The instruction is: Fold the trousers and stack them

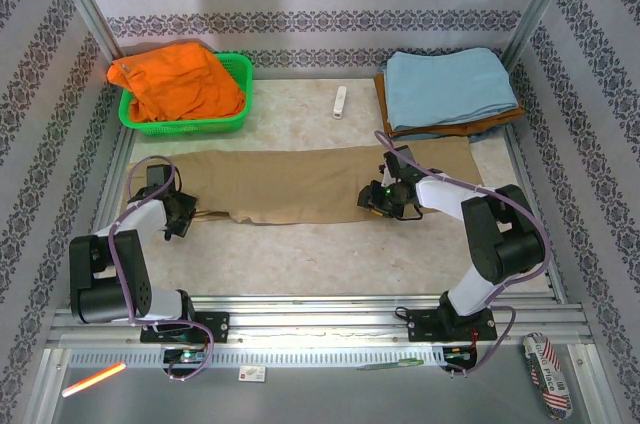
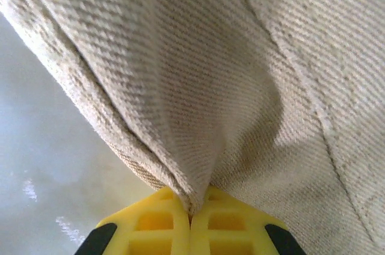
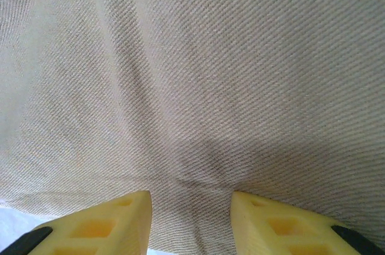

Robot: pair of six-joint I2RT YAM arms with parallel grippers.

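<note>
Closest in, the left gripper (image 2: 191, 210) has its yellow fingers (image 2: 150, 225) pressed together on a doubled edge of the trousers (image 2: 240, 86), and the cloth rises out of the pinch in a soft ridge. The right gripper (image 3: 191, 198) has its fingers spread, one either side of a shallow pucker, resting on the fabric without nipping it. From above, the trousers lie stretched left to right across the middle of the tabletop (image 1: 300, 254), in front of the green basket (image 1: 240, 94) holding an orange garment (image 1: 180, 84) and the light-blue cloth (image 1: 450, 84) at far right. It looks like light, limp twill that would sag and drag rather than hold shape, so I'd take hold at seams or hems, where the layers bunch
</note>
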